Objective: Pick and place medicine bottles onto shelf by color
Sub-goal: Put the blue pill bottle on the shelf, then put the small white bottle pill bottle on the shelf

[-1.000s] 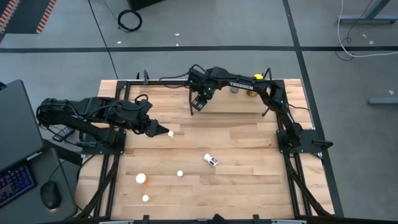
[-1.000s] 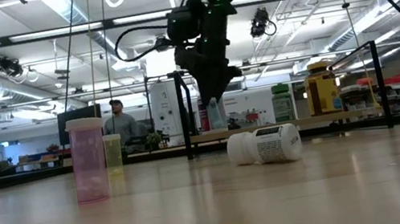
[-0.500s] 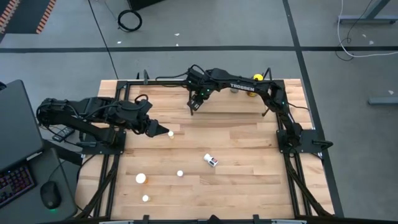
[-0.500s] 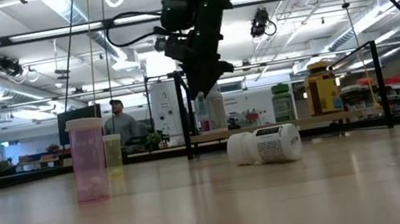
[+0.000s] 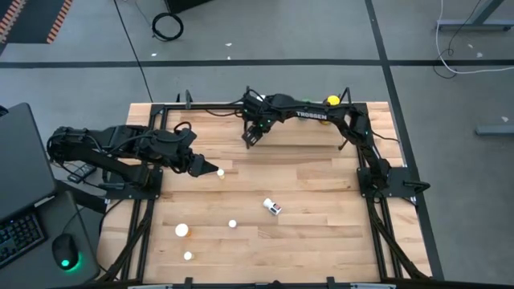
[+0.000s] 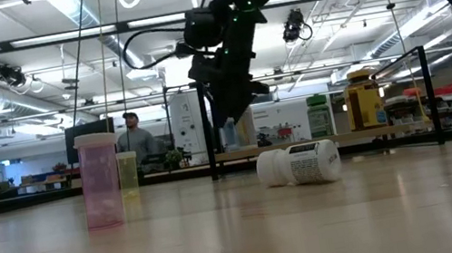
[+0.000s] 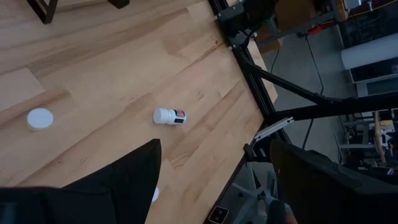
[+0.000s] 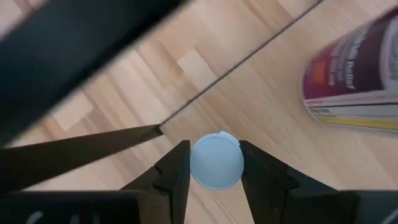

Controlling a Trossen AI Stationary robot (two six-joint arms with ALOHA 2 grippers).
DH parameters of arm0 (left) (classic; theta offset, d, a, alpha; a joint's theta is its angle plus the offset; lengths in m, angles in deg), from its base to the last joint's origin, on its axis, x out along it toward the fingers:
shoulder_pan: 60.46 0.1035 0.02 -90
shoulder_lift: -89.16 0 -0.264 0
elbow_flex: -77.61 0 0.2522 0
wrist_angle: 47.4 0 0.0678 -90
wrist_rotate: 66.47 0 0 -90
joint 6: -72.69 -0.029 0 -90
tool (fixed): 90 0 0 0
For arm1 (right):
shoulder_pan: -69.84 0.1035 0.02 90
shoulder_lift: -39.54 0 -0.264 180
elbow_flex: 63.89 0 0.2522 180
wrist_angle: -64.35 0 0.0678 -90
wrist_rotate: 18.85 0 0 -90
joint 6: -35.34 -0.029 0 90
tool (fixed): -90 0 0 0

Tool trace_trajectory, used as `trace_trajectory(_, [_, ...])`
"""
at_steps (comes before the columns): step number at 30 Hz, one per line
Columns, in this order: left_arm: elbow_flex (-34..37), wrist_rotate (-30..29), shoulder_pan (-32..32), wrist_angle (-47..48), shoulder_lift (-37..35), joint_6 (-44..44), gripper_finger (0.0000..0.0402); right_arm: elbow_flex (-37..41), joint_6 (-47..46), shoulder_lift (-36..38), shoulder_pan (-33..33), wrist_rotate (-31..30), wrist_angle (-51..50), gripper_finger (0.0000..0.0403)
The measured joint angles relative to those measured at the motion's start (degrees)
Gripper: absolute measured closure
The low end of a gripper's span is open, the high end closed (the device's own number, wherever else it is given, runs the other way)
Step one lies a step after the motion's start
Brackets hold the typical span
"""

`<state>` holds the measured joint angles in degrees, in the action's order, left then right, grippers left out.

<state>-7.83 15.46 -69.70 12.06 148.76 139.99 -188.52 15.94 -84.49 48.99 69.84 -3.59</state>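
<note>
right gripper [image 5: 250, 138] at the table's 12 o'clock edge, by the shelf [image 5: 313, 131]; fingers [image 8: 174, 171] clamped on a pale blue-capped bottle [image 8: 216, 160]. a larger maroon-labelled bottle [image 8: 354, 74] stands just beside it. white labelled bottle [image 5: 273, 207] lies on its side near table centre. left gripper [image 5: 195, 165] waits at 9 o'clock, fingers apart, a small white-capped bottle [image 5: 221, 172] near its tips.

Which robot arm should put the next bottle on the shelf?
Probably the right arm. Its tool is shut on a pale blue-capped bottle and is up at the shelf at the table's far edge. The left tool waits open, holding nothing, well short of the shelf.
</note>
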Motion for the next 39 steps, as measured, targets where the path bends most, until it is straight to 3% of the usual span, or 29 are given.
trace_trajectory(17, [0.01,0.22,0.01,0.01,0.0,0.07,0.0095,0.04,-0.54,-0.04,-0.02,-0.6,-0.23,0.0264])
trace_trajectory(39, [0.0,0.22,0.01,0.01,0.0,0.66,0.0095,-0.02,0.68,2.46,-0.43,-0.58,-2.25,0.0177])
